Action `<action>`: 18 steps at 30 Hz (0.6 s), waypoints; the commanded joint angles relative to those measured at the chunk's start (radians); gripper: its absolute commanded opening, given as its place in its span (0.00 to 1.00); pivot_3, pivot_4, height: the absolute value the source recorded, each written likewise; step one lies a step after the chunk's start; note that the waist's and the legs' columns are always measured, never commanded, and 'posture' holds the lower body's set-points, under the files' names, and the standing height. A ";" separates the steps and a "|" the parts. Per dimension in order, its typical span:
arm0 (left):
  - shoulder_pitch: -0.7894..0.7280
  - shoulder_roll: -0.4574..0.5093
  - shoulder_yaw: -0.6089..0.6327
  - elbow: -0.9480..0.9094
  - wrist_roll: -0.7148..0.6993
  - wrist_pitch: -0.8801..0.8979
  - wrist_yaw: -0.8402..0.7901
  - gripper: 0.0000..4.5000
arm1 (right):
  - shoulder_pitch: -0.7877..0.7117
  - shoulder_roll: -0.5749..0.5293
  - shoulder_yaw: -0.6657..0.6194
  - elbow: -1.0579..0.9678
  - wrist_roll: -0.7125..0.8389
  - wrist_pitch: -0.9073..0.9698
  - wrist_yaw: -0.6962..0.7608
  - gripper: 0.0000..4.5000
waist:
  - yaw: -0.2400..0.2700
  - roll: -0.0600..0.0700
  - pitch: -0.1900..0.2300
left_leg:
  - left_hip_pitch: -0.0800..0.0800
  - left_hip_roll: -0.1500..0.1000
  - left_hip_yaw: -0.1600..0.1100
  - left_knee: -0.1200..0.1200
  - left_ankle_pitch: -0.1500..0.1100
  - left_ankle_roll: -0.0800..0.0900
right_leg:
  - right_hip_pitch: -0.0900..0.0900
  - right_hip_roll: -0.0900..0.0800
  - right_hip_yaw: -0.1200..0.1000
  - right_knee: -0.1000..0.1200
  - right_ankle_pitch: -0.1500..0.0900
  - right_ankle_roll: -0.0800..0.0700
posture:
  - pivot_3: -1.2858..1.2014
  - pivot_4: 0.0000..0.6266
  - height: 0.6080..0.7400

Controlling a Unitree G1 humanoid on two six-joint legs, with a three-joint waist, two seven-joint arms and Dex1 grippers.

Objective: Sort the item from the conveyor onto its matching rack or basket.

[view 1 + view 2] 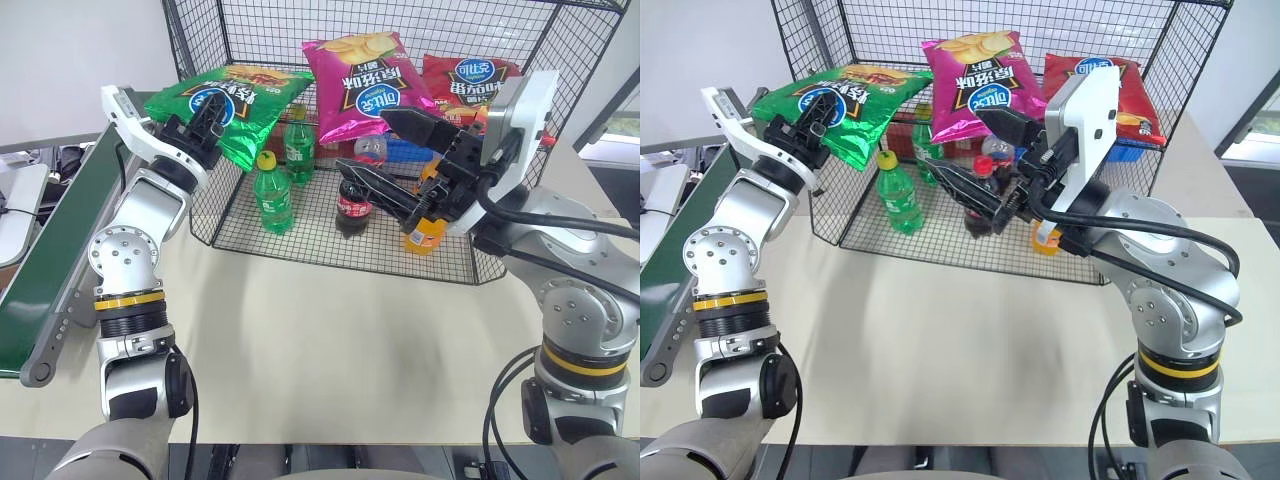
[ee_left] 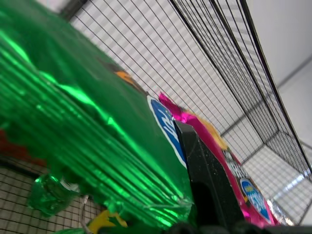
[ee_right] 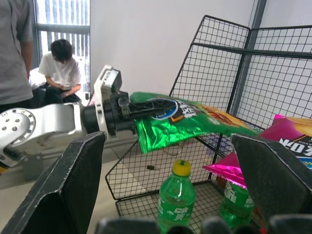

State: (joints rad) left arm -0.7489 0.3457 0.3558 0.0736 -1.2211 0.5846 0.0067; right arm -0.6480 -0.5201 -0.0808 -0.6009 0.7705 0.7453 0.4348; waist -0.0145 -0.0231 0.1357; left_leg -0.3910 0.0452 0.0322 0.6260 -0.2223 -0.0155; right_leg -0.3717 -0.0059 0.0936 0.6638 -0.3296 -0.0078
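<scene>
One belt (image 1: 55,240) runs along the table's left edge, left of the rack (image 1: 440,30). One rack stands at the table's back, its front open toward the robot. Three crisp bags lie at the rack's upper shelf: a green bag (image 1: 232,105) at the left, a magenta bag (image 1: 365,82) in the middle, a red bag (image 1: 468,85) at the right. Two green bottles (image 1: 273,195) stand on the rack's floor below the green bag, a cola bottle (image 1: 354,205) right of them, and an orange bottle (image 1: 426,232) further right, partly behind the right gripper.

The left gripper (image 1: 205,125) reaches up and forward at the rack's left front corner, its fingers clamped on the green bag's near end. The bag lies roughly level, its far end inside the rack over the shelf, its near end hanging past the front edge. The right gripper (image 1: 395,150) is raised before the rack's open front, pointing left, fingers spread wide and holding nothing.

The table (image 1: 330,340) in front of the rack is bare between the arms. Two people (image 3: 58,66) are in the background of the right wrist view.
</scene>
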 commanded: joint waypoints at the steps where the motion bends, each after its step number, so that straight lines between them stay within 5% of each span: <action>1: -0.040 -0.047 0.017 -0.056 -0.002 -0.007 0.067 0.01 | -0.049 -0.009 0.015 -0.012 -0.007 0.011 -0.008 1.00 | 0.000 0.000 0.000 | 0.000 0.000 0.000 0.000 0.000 0.000 | 0.000 0.000 0.000 0.000 0.000 0.000 | 0.52 0.24 1.00; 18: -0.216 -0.248 0.072 0.133 0.184 -0.189 0.231 0.01 | -0.094 0.029 0.050 0.026 -0.097 0.009 -0.073 1.00 | 0.001 -0.001 0.000 | -0.001 -0.003 -0.001 0.000 0.001 -0.001 | 0.000 0.003 0.000 0.000 0.000 0.000 | 0.52 0.24 1.00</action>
State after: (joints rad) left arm -0.9361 0.0936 0.4161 0.2018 -1.0568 0.4194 0.2461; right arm -0.7264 -0.4954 -0.0135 -0.5567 0.6791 0.7665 0.3672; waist -0.0132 -0.0237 0.1359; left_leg -0.3917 0.0417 0.0317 0.6260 -0.2217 -0.0164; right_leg -0.3715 -0.0027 0.0936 0.6633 -0.3295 -0.0074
